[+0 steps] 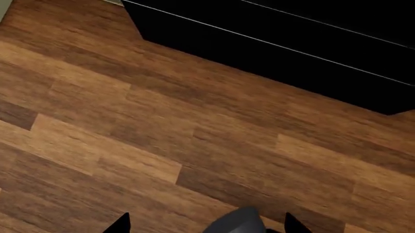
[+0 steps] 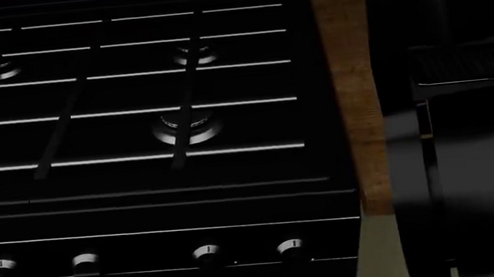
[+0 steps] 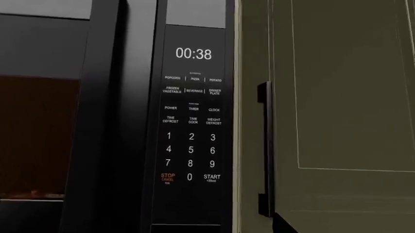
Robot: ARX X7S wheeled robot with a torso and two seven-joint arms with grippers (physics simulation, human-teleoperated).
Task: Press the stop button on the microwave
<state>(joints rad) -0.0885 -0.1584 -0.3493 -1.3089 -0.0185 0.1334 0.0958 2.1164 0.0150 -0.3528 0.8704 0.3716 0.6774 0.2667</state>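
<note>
- The microwave (image 3: 129, 121) shows only in the right wrist view. Its clock reads 00:38, so it looks like it is running.
- The stop button (image 3: 168, 177) sits at about 7 o'clock on the keypad (image 3: 192, 131), just beside the 0 key.
- To do this well, aim straight at the orange word and push gently, not on the 0 or the 7.
- The right pincer is not seen, so I cannot tell if it is open.
- The left wrist view shows the wood floor (image 1: 162, 145). The left pincer (image 1: 206, 224) points down, open, holding nothing.
- The head view shows the stove (image 2: 136, 122) and its knobs (image 2: 207, 253).
</note>
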